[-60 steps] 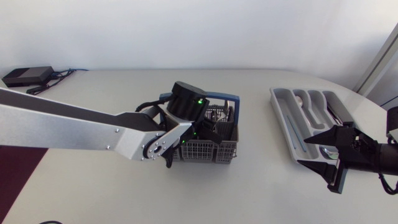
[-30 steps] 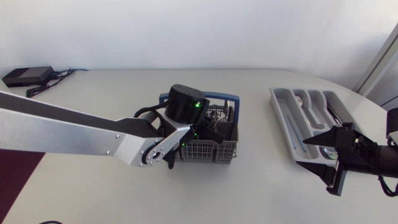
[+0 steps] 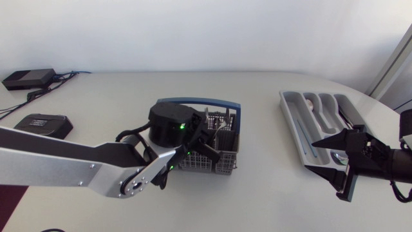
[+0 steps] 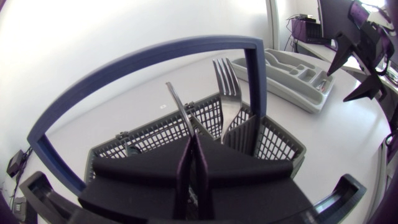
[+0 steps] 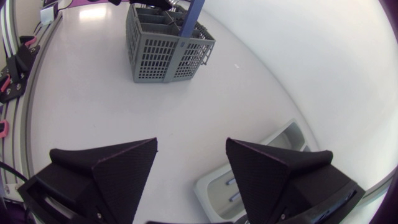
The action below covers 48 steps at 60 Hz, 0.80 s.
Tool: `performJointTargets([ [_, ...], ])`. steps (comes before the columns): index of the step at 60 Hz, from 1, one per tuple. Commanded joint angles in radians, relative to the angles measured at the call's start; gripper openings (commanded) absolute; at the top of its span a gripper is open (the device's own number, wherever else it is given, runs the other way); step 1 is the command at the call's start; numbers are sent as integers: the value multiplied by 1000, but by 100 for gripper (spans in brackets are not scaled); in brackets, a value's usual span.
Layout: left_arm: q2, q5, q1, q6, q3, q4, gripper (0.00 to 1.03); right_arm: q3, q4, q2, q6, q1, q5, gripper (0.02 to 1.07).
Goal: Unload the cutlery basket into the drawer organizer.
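Note:
The grey mesh cutlery basket (image 3: 201, 161) with a blue hoop handle (image 3: 193, 103) stands mid-table, slightly askew. My left gripper (image 3: 207, 135) reaches down into it from the left. In the left wrist view that gripper (image 4: 193, 158) is shut on a slim metal piece of cutlery (image 4: 178, 102) that sticks up from between its fingers. A fork (image 4: 227, 81) stands tines-up just beyond it in the basket (image 4: 280, 143). The grey drawer organizer (image 3: 293, 116) lies at the right with some cutlery in it. My right gripper (image 3: 341, 161) hovers open at the organizer's near end, nothing between its fingers (image 5: 106, 168).
A black box (image 3: 26, 78) with cables sits at the far left corner. A flat black object (image 3: 42, 124) lies on the left side of the table. The right wrist view shows the basket (image 5: 165, 46) far ahead and the organizer (image 5: 261, 162) close beneath.
My left gripper has closed on the slim piece, and the arm has drawn back toward the front left. The basket slid and turned with it. The right arm has not moved.

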Motion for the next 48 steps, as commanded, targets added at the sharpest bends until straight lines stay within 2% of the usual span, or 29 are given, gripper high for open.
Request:
performJointTargets([
  [1, -33, -6, -14, 45, -86, 52, 3, -39, 5, -27, 26, 11, -8, 82],
  [8, -60, -6, -37, 79, -155, 150, 3, -55, 5, -54, 32, 12, -7, 82],
  [21, -117, -10, -56, 114, -195, 213, 3, -75, 5, -84, 52, 29, -1, 82],
  [31, -183, -16, -62, 143, -195, 219, 3, -73, 7, -106, 89, 64, 10, 82],
  [40, -261, -14, -37, 159, -178, 219, 3, -65, 8, -120, 115, 100, 28, 82],
  [44, -312, 12, -28, 163, -165, 201, 3, -59, 8, -121, 129, 112, 30, 82],
  [48, -373, 58, -10, 156, -141, 138, 3, -52, 4, -124, 147, 124, 33, 82],
])
